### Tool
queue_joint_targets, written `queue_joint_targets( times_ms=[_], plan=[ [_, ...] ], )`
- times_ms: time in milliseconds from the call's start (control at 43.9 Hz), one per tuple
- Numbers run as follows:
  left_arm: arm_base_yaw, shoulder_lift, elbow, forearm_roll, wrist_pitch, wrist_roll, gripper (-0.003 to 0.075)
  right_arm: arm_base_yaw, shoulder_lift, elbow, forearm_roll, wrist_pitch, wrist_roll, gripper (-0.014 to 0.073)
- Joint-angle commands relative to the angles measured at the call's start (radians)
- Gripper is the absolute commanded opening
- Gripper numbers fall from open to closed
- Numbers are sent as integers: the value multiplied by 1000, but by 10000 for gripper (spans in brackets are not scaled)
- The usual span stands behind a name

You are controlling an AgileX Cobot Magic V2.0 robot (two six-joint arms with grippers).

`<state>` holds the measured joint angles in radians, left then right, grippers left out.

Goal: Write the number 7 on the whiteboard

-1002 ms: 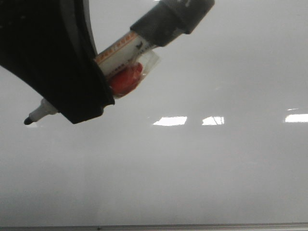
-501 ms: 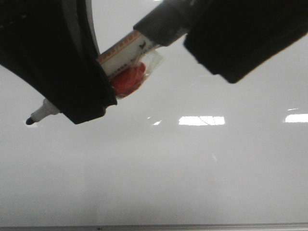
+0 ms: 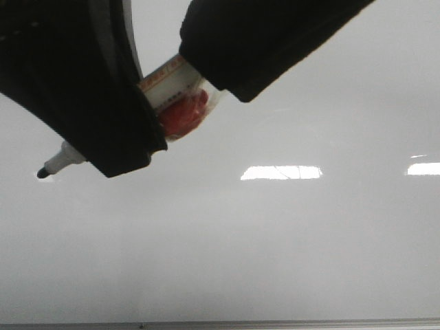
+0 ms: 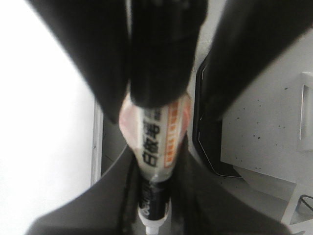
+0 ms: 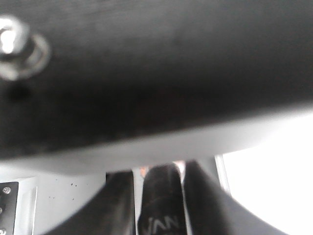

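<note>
Front view: we see the left gripper (image 3: 148,117) with its jaws clamped on a marker (image 3: 168,86) whose black tip hangs over the whiteboard (image 3: 275,240), where no number 7 shows, while the right gripper (image 3: 227,65) straddles the marker's cap end, its jaws' closure indeterminate.

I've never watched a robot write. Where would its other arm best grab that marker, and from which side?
The dark rear end, approached from the upper right in the front view, along the slanted marker. The left gripper clamps the middle, and the tip must stay free to write.
</note>
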<state>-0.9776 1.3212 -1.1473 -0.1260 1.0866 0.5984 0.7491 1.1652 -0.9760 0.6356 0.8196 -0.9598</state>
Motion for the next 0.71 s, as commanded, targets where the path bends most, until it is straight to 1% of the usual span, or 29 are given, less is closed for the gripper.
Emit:
queue_joint_targets(
  times_ms=[0, 91, 137, 159, 251, 296, 364, 410, 547, 592, 683],
  plan=[
    [-6, -23, -33, -14, -34, 1, -20, -2, -18, -37, 39, -21, -12, 131],
    [-6, -23, -33, -14, -36, 1, 2, -2, -18, -37, 39, -17, -12, 49],
    [-6, -23, -33, -17, -36, 1, 56, -2, -18, -37, 39, -16, -12, 13],
    [-6, -23, -33, -18, -36, 1, 97, -2, -18, -37, 39, -16, -12, -14],
    [-6, -23, -33, -18, -41, -11, 251, -2, -18, -37, 39, -16, -12, -65],
    [-4, -24, -33, -18, -45, -11, 313, -2, -18, -37, 39, -15, -12, -67],
    [-4, -33, -33, -9, -45, -19, 377, -2, -18, -37, 39, -15, -12, -66],
    [-4, -44, -33, -4, -45, -31, 390, -2, -18, -37, 39, -15, -12, -66],
    [11, -122, -33, 9, -36, -87, 388, -10, -24, -37, 38, -15, -10, -66],
    [27, -156, -26, 9, -36, -95, 388, -21, -27, -37, 35, -15, -4, -66],
    [92, -241, -3, 9, -42, -106, 388, -56, -43, -37, -1, -16, 35, -66]
  ],
)
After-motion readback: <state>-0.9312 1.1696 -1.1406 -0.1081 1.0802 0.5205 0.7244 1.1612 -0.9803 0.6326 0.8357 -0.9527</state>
